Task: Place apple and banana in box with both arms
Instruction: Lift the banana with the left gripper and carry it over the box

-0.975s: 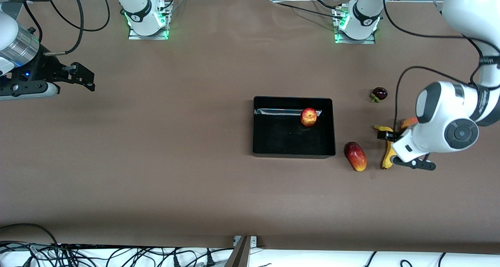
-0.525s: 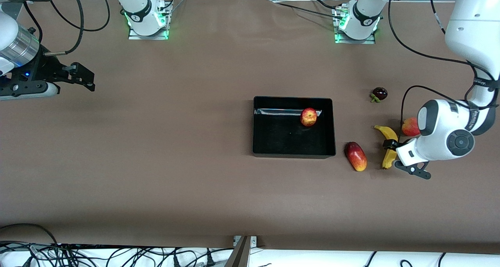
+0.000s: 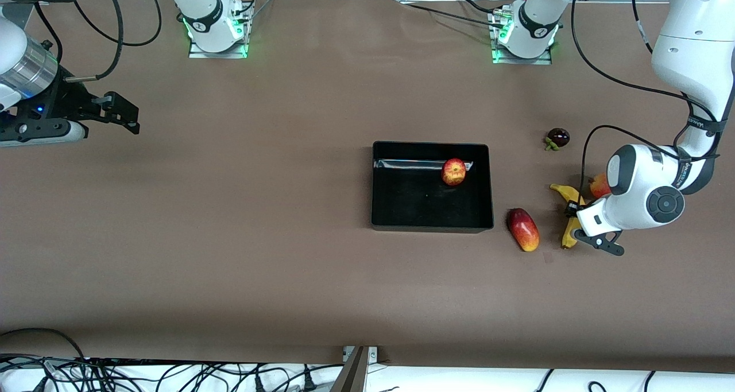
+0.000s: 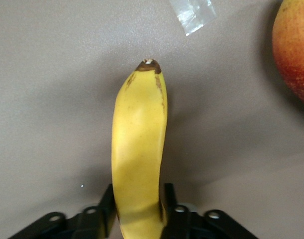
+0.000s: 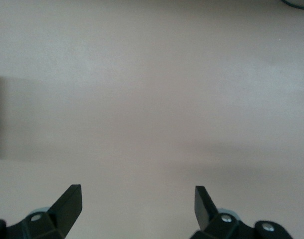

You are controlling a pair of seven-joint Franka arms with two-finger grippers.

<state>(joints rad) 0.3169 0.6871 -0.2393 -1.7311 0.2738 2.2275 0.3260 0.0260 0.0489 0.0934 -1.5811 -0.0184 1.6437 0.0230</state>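
Gripping one banana [image 4: 139, 154]: left gripper [image 4: 138, 211]; one apple [image 3: 454, 171] boxed.

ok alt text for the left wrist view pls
A yellow banana with a dark tip lies on the brown table, its body between the two black fingers of the left end effector, which sit close against its sides. Part of a red-yellow fruit shows at the frame edge, and a scrap of clear tape lies on the table.

No readable text anywhere.

You will find small dark markings on the white arm links and the base collars in the front view, but none of them can be made out as words.
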